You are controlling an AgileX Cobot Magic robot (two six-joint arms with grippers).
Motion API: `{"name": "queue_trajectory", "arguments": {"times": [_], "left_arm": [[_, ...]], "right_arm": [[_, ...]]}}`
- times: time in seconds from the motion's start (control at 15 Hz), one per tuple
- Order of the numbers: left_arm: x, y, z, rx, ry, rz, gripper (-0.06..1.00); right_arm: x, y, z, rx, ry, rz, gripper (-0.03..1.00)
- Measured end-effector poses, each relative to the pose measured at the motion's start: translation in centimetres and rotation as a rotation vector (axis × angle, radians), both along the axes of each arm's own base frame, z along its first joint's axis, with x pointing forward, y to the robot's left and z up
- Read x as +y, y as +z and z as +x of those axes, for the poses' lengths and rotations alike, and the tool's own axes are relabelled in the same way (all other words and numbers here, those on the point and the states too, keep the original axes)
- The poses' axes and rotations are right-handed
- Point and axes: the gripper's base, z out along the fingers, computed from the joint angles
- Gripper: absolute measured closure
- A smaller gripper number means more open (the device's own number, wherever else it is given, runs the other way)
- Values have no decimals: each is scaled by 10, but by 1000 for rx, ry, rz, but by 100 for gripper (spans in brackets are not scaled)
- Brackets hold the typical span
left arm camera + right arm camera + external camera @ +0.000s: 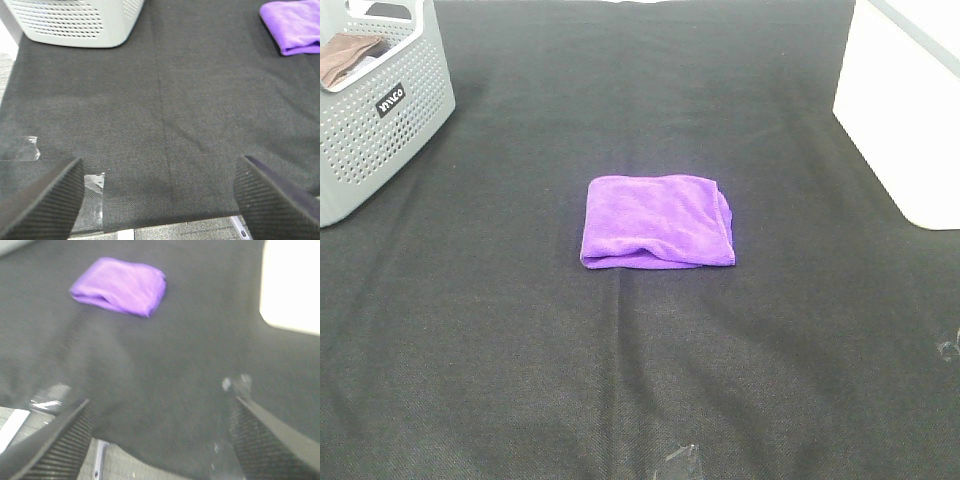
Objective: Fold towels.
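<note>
The purple towel lies folded in a small rectangle at the middle of the black table. It also shows at the edge of the left wrist view and in the blurred right wrist view. No arm shows in the exterior high view. My left gripper is open and empty near the table's front edge, far from the towel. My right gripper is open and empty, also at the front edge, well away from the towel.
A grey perforated basket with a brown cloth in it stands at the back left, also in the left wrist view. A white box stands at the back right. Bits of clear tape lie near the front edge.
</note>
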Motion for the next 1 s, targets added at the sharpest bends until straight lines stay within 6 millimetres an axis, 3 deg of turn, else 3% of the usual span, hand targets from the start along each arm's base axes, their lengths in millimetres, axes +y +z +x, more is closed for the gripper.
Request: {"name": "queue_trajectory", "arguments": {"times": [0.27,1.0], "left_arm": [[-3,-3,11,-75,-20,-25,19],[-3,-2,12,-92,23,-46,19]], "right_arm": [[0,-29,14,97,-28,-23,24],[0,-32,23,42,-56,0,24]]}}
